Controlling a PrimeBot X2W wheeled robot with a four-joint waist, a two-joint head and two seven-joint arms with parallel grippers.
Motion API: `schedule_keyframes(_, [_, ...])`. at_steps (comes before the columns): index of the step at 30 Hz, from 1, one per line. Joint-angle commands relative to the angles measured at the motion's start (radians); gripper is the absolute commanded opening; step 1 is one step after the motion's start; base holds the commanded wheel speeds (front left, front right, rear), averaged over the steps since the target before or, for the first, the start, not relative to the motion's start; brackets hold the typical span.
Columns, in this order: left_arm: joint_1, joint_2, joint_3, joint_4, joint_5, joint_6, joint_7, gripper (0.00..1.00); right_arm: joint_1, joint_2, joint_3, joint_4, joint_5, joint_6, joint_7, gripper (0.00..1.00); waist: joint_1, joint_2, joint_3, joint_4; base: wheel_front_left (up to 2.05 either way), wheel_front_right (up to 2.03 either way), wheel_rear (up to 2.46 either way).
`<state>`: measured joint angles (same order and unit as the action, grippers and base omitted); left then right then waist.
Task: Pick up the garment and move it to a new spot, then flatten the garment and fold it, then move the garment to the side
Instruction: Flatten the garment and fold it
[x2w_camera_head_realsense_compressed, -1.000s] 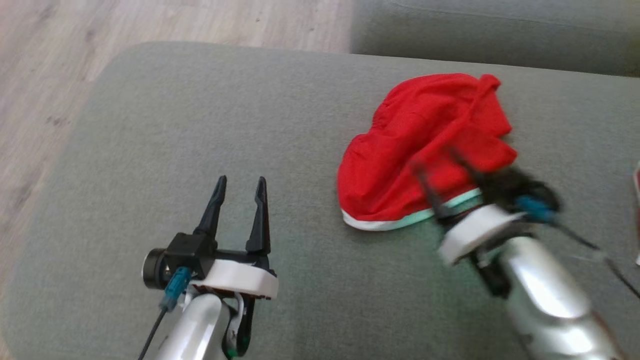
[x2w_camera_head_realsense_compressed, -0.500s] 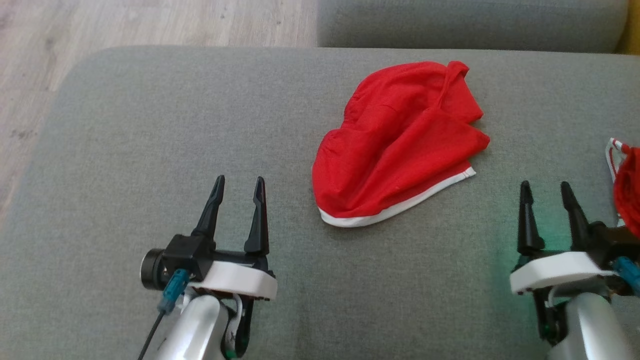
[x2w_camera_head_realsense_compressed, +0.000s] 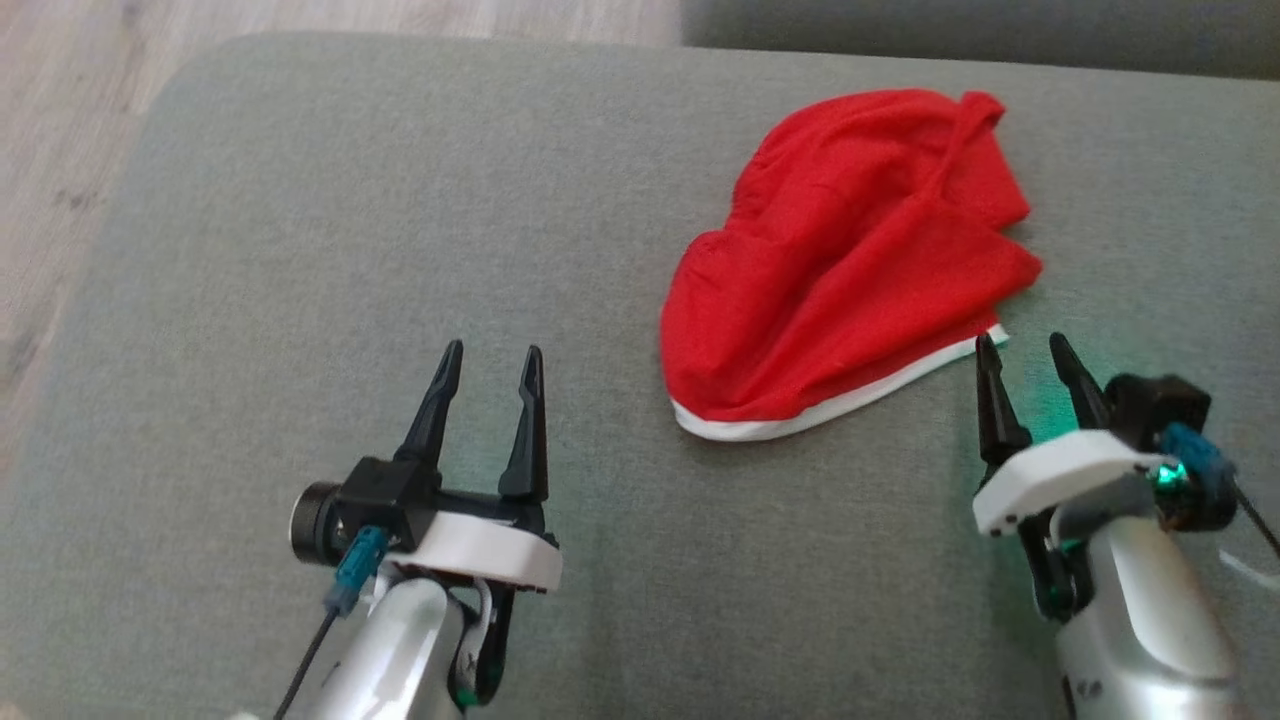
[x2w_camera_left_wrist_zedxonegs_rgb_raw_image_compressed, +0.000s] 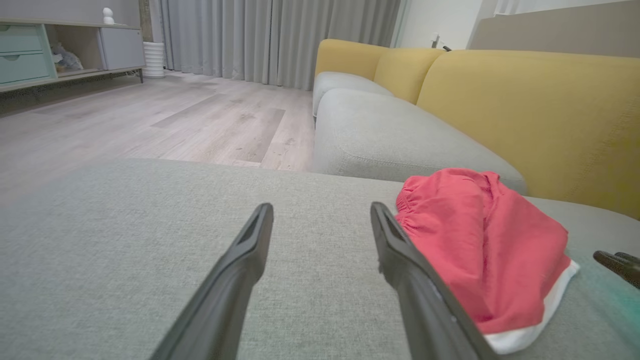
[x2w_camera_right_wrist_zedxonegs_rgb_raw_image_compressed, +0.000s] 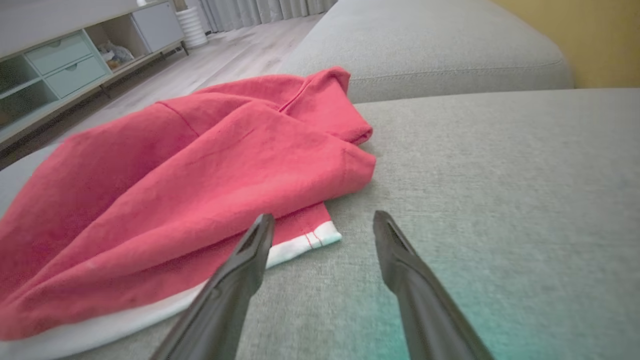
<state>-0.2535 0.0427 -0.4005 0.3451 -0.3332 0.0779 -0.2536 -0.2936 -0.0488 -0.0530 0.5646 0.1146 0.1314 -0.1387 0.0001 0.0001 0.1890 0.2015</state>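
Garment (x2w_camera_head_realsense_compressed: 850, 270) bunched on cushion (x2w_camera_head_realsense_compressed: 400, 200), underside hidden, right pincer (x2w_camera_head_realsense_compressed: 1020, 342) tip crossing hem.

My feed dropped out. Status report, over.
Both open and empty: left pincer off to the side, right pincer by the white hem corner. The red garment lies crumpled on the grey cushion. Nothing in between.
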Motion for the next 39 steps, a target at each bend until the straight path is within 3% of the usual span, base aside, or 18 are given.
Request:
schedule_keyframes(1, [-0.049, 0.008, 0.021, -0.027, 0.008, -0.004, -0.008, 1.0, -0.055, -0.002, 0.014, 0.013, 0.001, -0.001, 0.01, 1.0, -0.0001, -0.0001, 0.021, 0.023, 0.0, 0.0, 0.0])
schedule_keyframes(8, [-0.057, 0.008, 0.012, -0.026, 0.004, 0.0, -0.008, 1.0, -0.143, -0.002, -0.015, 0.163, -0.047, -0.001, 0.042, 1.0, -0.0001, -0.0001, 0.046, 0.051, 0.0, 0.0, 0.0])
schedule_keyframes(9, [-0.057, 0.008, 0.011, -0.025, 0.003, 0.001, -0.008, 1.0, -0.15, -0.002, -0.014, 0.181, -0.052, -0.001, 0.043, 0.0, -0.0001, -0.0001, 0.047, 0.053, 0.0, 0.0, 0.0])
schedule_keyframes(18, [-0.047, 0.008, 0.029, -0.017, 0.005, 0.006, -0.008, 1.0, -0.149, -0.002, -0.068, 0.237, -0.092, -0.001, -0.033, 0.0, -0.0001, -0.0001, 0.015, 0.01, 0.0, 0.0, 0.0])
schedule_keyframes(24, [-0.027, 0.008, 0.049, -0.017, 0.011, 0.003, -0.008, 1.0, -0.049, -0.002, -0.2, 0.178, -0.104, -0.001, -0.066, 0.0, -0.0001, -0.0001, -0.034, -0.071, 0.0, 0.0, 0.0])
schedule_keyframes(30, [-0.009, 0.008, 0.066, -0.018, 0.016, 0.003, -0.008, 1.0, 0.054, -0.002, -0.217, 0.116, -0.062, -0.001, -0.051, 0.0, -0.0001, -0.0001, -0.059, -0.138, 0.0, 0.0, 0.0])
schedule_keyframes(31, [-0.007, 0.008, 0.067, -0.018, 0.017, 0.002, -0.008, 1.0, 0.065, -0.002, -0.217, 0.103, -0.056, -0.001, -0.051, 0.05, -0.0001, -0.0001, -0.06, -0.146, 0.0, 0.0, 0.0])
schedule_keyframes(32, [-0.007, 0.008, 0.068, -0.018, 0.019, 0.001, -0.008, 1.0, 0.073, -0.002, -0.22, 0.087, -0.056, -0.001, -0.055, 1.0, -0.0001, -0.0001, -0.06, -0.153, 0.0, 0.0, 0.0])
schedule_keyframes(39, [-0.016, 0.008, 0.058, -0.016, 0.016, -0.006, -0.008, 1.0, 0.084, -0.002, -0.089, -0.076, 0.002, -0.001, -0.093, 1.0, -0.0001, -0.0001, -0.065, -0.143, 0.0, 0.0, 0.0])
